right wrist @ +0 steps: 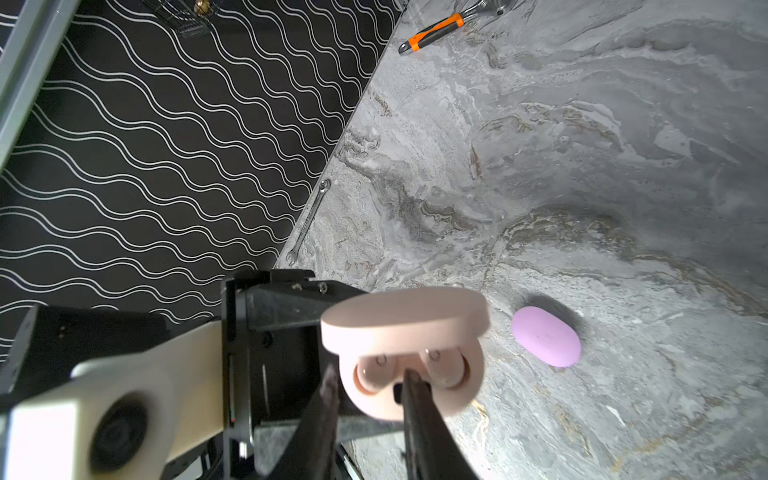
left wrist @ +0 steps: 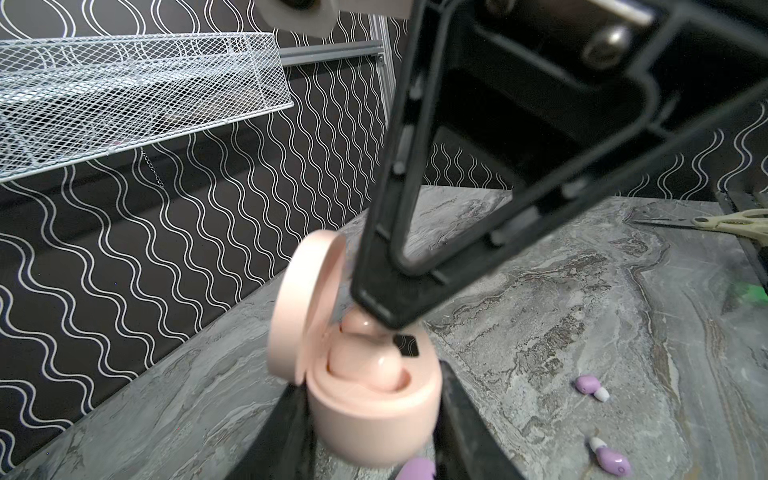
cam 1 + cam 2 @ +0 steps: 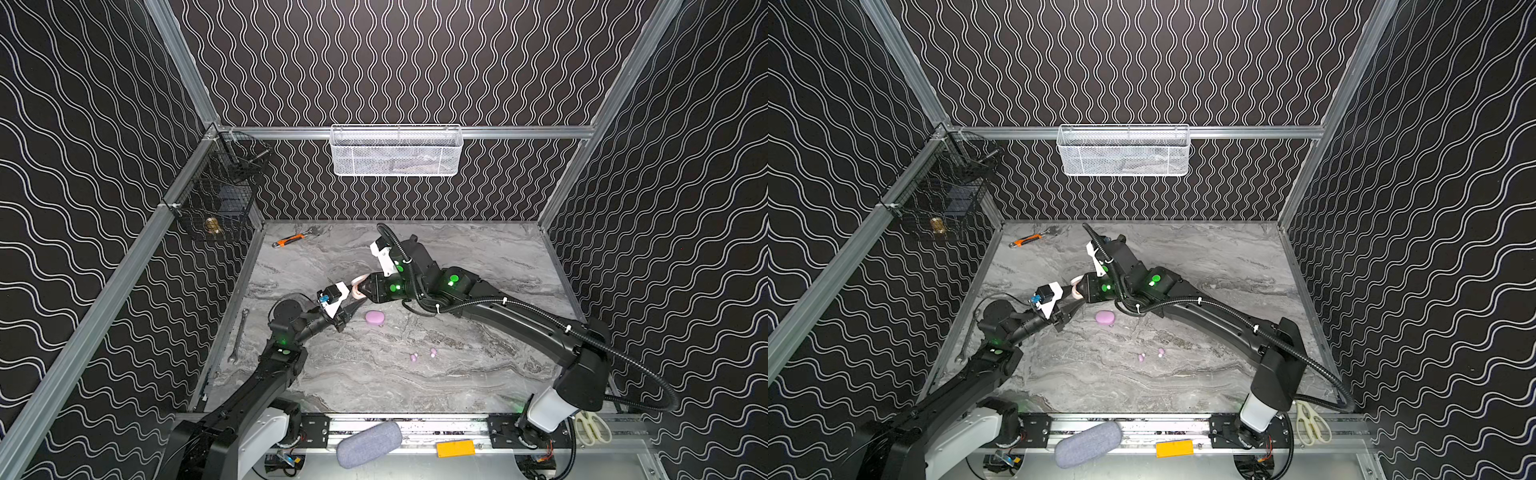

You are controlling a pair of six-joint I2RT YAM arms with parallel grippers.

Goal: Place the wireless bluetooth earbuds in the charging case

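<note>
Peach earbuds [image 1: 444,368] in case [image 1: 415,320], hidden overhead

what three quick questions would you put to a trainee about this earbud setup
1. True or false: the lilac charging case lying on the table has its lid open.
2. Which gripper clamps the base of the open peach charging case? A left, B right, C neither.
3. How many lilac earbuds lie loose on the table?
Key: 1 false, it is shut. 2 A, the left gripper; the right gripper reaches for a peach earbud sitting in that case. 3 two.
</note>
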